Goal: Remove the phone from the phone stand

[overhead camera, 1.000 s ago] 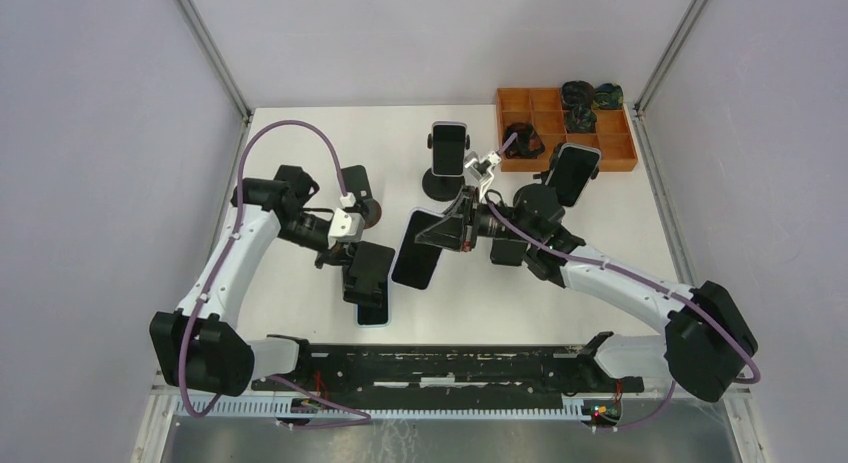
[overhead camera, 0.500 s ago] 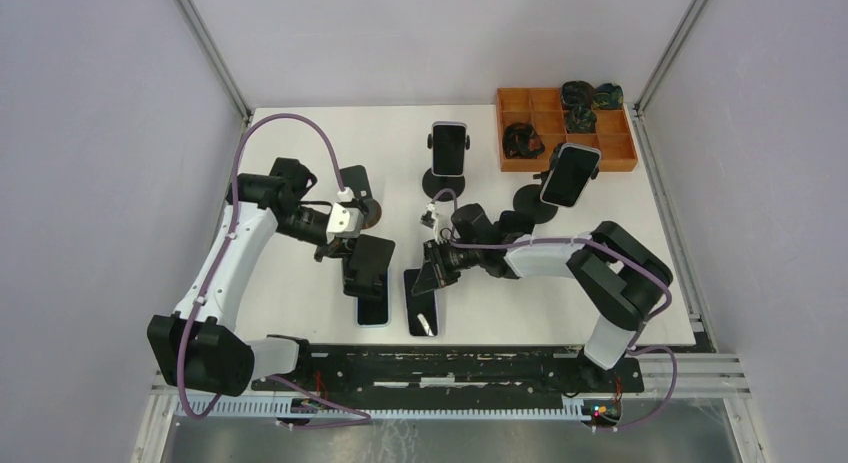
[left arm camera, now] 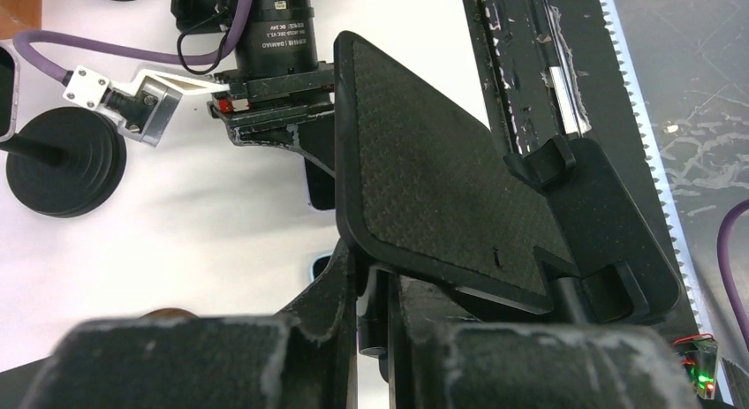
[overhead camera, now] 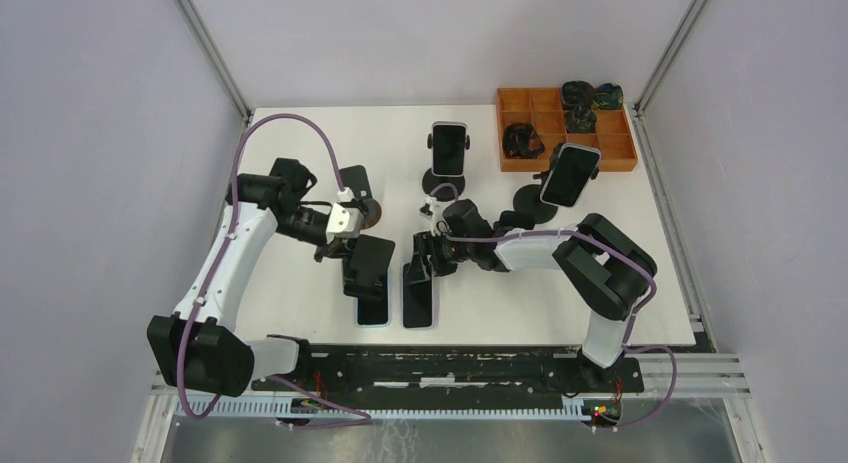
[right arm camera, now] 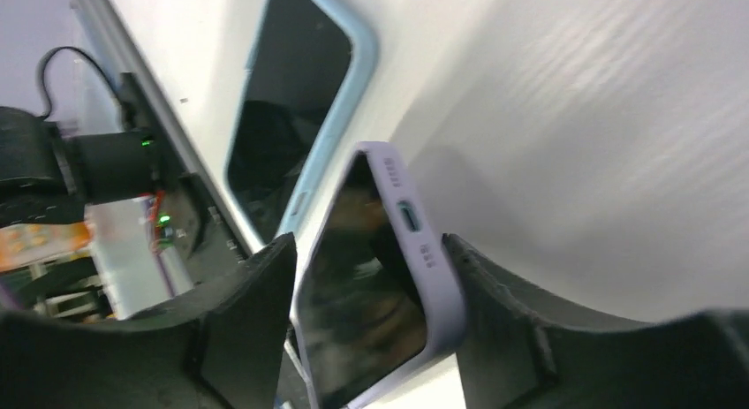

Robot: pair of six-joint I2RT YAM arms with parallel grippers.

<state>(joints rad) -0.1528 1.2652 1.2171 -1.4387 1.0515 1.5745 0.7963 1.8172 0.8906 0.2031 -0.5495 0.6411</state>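
Observation:
A lavender-cased phone point(overhead camera: 418, 299) lies flat on the table near the front edge, next to a blue-cased phone point(overhead camera: 373, 311). My right gripper point(overhead camera: 423, 263) stands open over the lavender phone's far end. In the right wrist view the lavender phone point(right arm camera: 375, 294) sits between the spread fingers point(right arm camera: 243, 321), with the blue-cased phone point(right arm camera: 291, 117) beyond it. My left gripper point(overhead camera: 352, 255) is shut on the thin post of an empty black phone stand point(overhead camera: 368, 265). The stand's textured plate point(left arm camera: 433, 188) fills the left wrist view above my left gripper point(left arm camera: 380, 329).
Two more phones stand on black stands, one at the back centre point(overhead camera: 449, 148) and one to its right point(overhead camera: 570, 174). An orange compartment tray point(overhead camera: 615, 143) with dark items sits at the back right. A black rail point(overhead camera: 450, 368) runs along the front edge.
The right arm carried the lavender phone down towards the front edge, laid it flat beside the blue-cased phone, and its jaws opened. The left arm has barely moved.

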